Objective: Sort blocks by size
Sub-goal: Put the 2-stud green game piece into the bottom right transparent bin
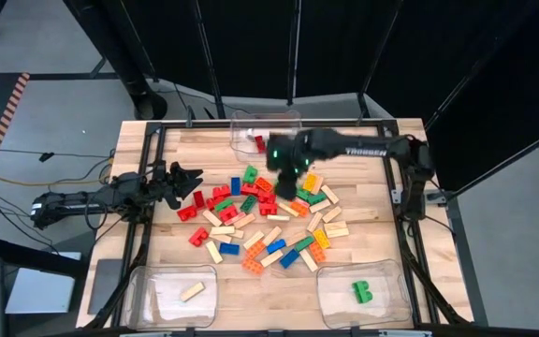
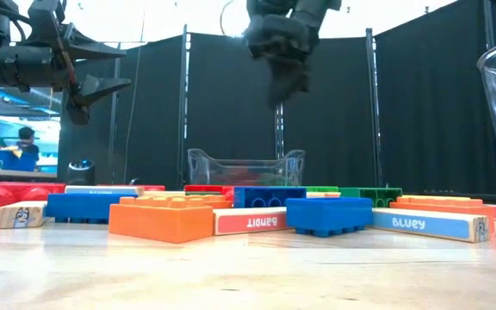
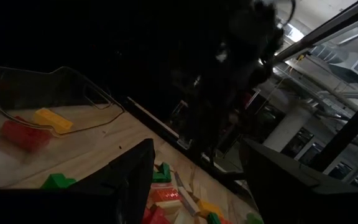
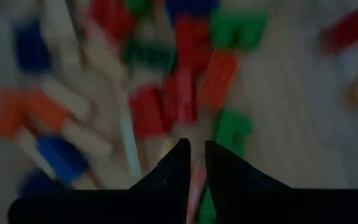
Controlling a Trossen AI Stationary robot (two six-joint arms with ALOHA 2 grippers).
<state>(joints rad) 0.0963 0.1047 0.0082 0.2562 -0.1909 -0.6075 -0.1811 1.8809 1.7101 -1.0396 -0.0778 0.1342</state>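
Observation:
Several red, green, blue, orange and yellow studded blocks and pale wooden bars lie in a loose pile (image 1: 269, 220) on the middle of the wooden table (image 1: 372, 187); the low view shows the pile (image 2: 231, 215) flat on the tabletop. My right gripper (image 1: 288, 185) hangs above the pile's far part, pointing steeply down, well clear of the blocks (image 2: 287, 86). Its fingertips (image 4: 196, 155) stand a narrow gap apart with nothing between them. My left gripper (image 1: 187, 180) waits at the table's left, open and empty (image 3: 194, 168).
A clear bin (image 1: 265, 131) at the far edge holds a red block (image 3: 23, 134) and a yellow one (image 3: 51, 119). The near left bin (image 1: 171, 295) holds a wooden bar (image 1: 192, 292). In the near right bin (image 1: 386, 309) lies a green block (image 1: 361, 291).

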